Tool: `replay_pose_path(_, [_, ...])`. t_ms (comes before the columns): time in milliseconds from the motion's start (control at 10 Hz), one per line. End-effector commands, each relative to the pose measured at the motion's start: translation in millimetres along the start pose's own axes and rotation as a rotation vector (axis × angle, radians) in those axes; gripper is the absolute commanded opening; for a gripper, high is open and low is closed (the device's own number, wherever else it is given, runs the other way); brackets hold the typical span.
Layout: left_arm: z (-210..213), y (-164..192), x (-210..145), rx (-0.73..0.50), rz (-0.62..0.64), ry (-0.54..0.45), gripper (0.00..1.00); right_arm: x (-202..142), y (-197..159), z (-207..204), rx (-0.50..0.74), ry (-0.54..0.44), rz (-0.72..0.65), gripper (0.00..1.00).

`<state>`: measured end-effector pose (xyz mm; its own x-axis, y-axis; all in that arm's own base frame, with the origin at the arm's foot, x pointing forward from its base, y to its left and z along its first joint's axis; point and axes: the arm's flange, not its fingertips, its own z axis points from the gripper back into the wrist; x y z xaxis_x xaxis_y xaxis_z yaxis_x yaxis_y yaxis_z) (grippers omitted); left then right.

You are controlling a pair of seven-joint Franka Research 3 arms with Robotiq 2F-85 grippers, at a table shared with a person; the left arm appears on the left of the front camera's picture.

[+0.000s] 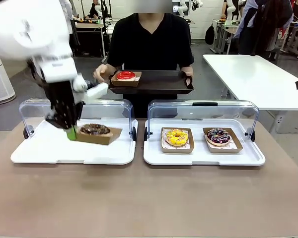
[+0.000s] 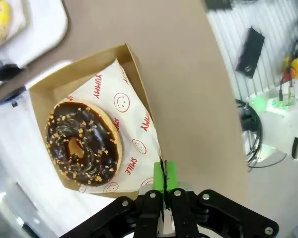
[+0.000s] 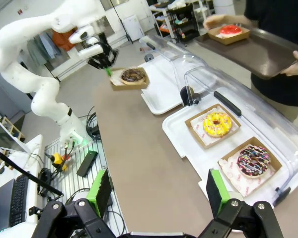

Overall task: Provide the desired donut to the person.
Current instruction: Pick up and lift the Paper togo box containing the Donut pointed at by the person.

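Note:
A chocolate donut (image 1: 95, 129) with nut crumbs lies on printed paper in a brown cardboard box (image 1: 103, 137). My left gripper (image 1: 70, 133) is shut on the box's left edge and holds it a little above the left white tray (image 1: 49, 148). In the left wrist view the green pads (image 2: 170, 174) pinch the box wall (image 2: 139, 74) beside the donut (image 2: 82, 144). Across the table, the person (image 1: 149, 39) holds a dark serving tray (image 1: 159, 89) carrying a red-glazed donut (image 1: 125, 76) in its own box. My right gripper (image 3: 159, 193) hangs open, high up at the table's right end.
The right white tray (image 1: 203, 156) holds a yellow donut (image 1: 176, 137) and a dark sprinkled donut (image 1: 218, 136), each in a box. Clear lids (image 1: 203, 111) stand raised behind both trays. Bare brown tabletop (image 1: 149, 198) stretches in front of the trays.

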<state>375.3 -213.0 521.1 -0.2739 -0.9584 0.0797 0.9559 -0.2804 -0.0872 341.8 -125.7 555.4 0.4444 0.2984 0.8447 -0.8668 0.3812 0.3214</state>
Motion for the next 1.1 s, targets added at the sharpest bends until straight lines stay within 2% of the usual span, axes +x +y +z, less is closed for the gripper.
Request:
replay_pose_path(0, [44,-9,15,0.044,0.051,0.024,0.0,1,-1,0,0.008,-0.023,0.008,1.0])
replay_pose_path(300, [104,-13,37,0.206,0.106,0.041,0.0,1,-1,0,0.008,-0.023,0.008,1.0])
replay_pose_path(600, [111,-1,27,0.226,0.124,0.016,0.0,1,-1,0,0.008,-0.023,0.008,1.0])
replay_pose_path(1000, [113,-7,29,0.218,0.113,0.014,0.0,1,-1,0,0.008,-0.023,0.008,1.0])
